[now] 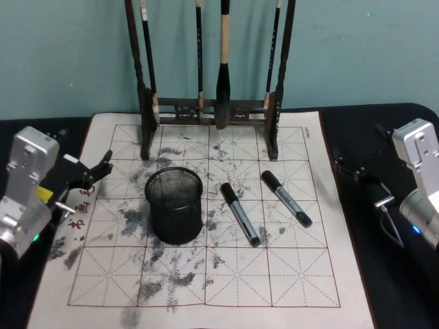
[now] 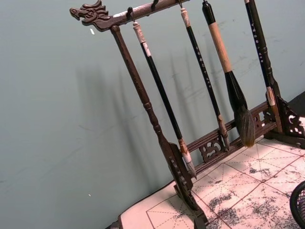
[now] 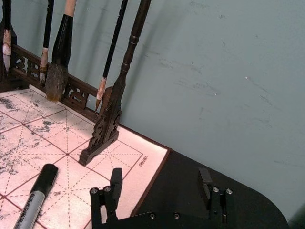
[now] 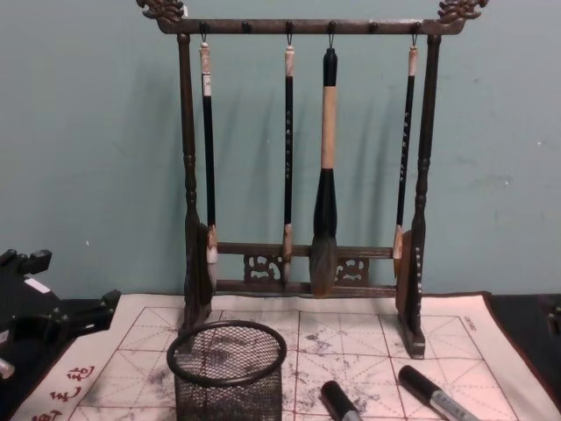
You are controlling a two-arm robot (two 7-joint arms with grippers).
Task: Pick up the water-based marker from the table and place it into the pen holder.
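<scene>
Two markers with black caps and grey barrels lie on the table's gridded mat (image 1: 302, 274). One marker (image 1: 240, 214) is just right of the pen holder (image 1: 175, 205), a black wire-mesh cup standing upright near the mat's middle. The other marker (image 1: 287, 199) lies farther right; its cap end (image 3: 35, 198) shows in the right wrist view. My left gripper (image 1: 98, 171) hovers open over the mat's left edge, apart from the holder. Off the mat's right edge, over the dark tabletop, my right gripper (image 3: 160, 183) is open and holds nothing. I cannot tell which marker is water-based.
A tall dark wooden brush rack (image 1: 209, 110) with several hanging brushes stands at the back of the mat, before a teal wall. It rises directly behind the holder (image 4: 228, 368) and markers (image 4: 337, 399). The mat's frontmost part holds only ink stains.
</scene>
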